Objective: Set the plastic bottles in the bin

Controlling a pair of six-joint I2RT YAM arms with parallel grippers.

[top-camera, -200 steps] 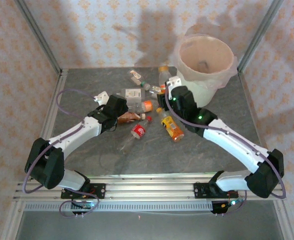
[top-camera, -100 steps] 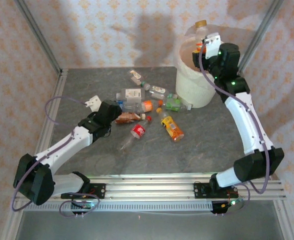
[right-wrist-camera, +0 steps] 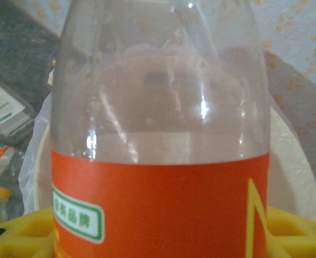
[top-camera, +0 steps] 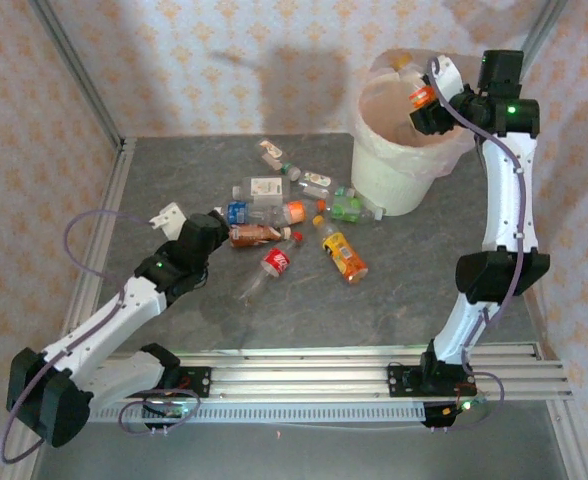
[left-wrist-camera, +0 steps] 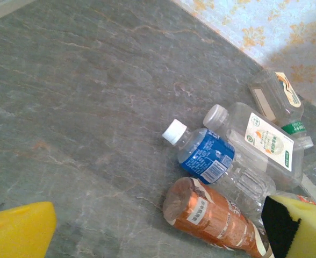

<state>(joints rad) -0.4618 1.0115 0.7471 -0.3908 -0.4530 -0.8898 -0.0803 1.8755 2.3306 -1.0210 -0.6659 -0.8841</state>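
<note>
My right gripper [top-camera: 426, 102] hangs over the bin's [top-camera: 382, 170] mouth, shut on a clear bottle with an orange label [top-camera: 419, 95]. In the right wrist view that bottle [right-wrist-camera: 158, 134] stands between the yellow fingers [right-wrist-camera: 295, 231], with the bin's lined rim [right-wrist-camera: 292, 161] behind it. Several crushed bottles lie mid-table: blue-labelled [top-camera: 236, 212], brown [top-camera: 252, 236], red [top-camera: 277, 261], orange-yellow [top-camera: 343, 253], green [top-camera: 346, 205]. My left gripper [top-camera: 220, 224] is open just left of the pile. Its wrist view has the brown bottle [left-wrist-camera: 217, 217] lying between the wide-apart fingertips [left-wrist-camera: 18, 231], beside the blue-labelled one [left-wrist-camera: 206, 157].
A flattened clear bottle with a white label [left-wrist-camera: 268, 142] and another crushed one [left-wrist-camera: 276, 94] lie by the back wall. Metal frame posts [top-camera: 74, 70] stand at the table's back corners. Bare grey tabletop [top-camera: 304, 310] stretches in front of the pile.
The right arm has lifted the orange-labelled bottle from the pile and swung it up over the bin. The left arm has drawn back a little toward the near left.
</note>
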